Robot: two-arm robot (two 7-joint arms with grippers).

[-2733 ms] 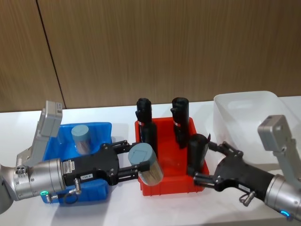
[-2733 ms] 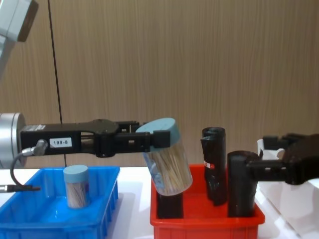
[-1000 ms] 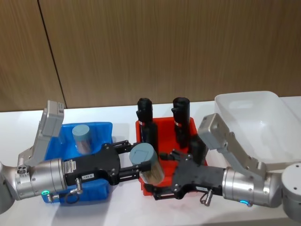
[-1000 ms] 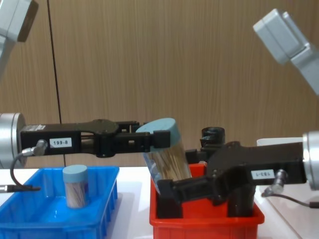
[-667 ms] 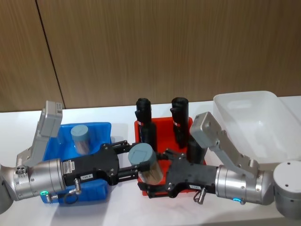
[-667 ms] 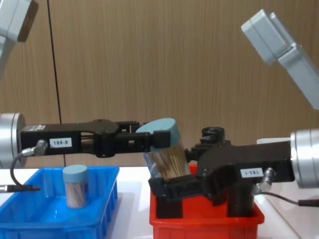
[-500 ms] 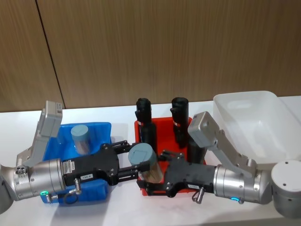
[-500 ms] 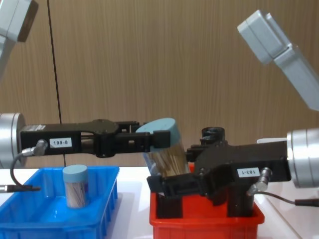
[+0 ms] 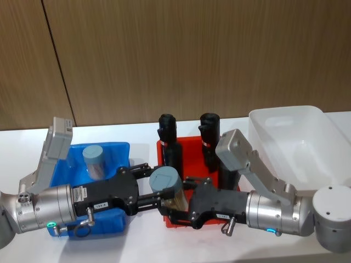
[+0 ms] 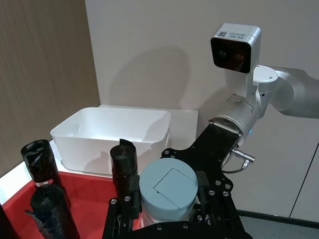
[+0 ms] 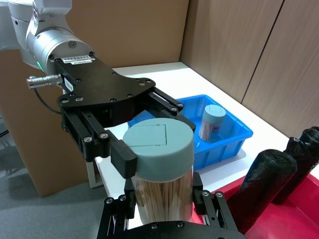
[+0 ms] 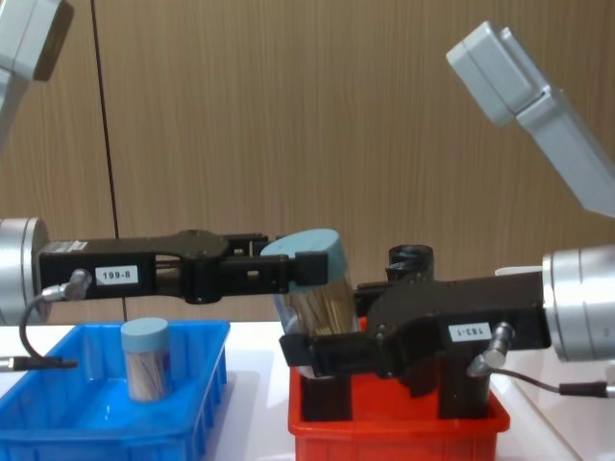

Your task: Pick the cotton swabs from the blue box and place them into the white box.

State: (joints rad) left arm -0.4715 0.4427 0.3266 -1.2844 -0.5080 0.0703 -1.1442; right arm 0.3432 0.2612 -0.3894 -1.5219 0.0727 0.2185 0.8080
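- The left gripper (image 9: pixel 162 186) was clamped on the pale blue lid of one jar of cotton swabs (image 12: pixel 322 303), holding it tilted in the air above the near-left corner of the red tray (image 9: pixel 189 143).
- In came the right gripper (image 12: pixel 312 348), spread to either side of that jar's lower body; I couldn't tell whether its pads touched it.
- It looked like a hand-over on the way to the white box (image 9: pixel 285 118).
- Score so far: nothing delivered. The white box, at the table's (image 9: pixel 137 134) right end, showed no jar inside.
- The count: two jars of cotton swabs in all, one aloft and a second jar (image 9: pixel 94 160) upright in the blue box (image 9: pixel 118 149), waiting its turn.
- At least three black rolls (image 10: pixel 124 162) stood in the red tray, not part of the job.
- One blue box, one red tray, one white box.
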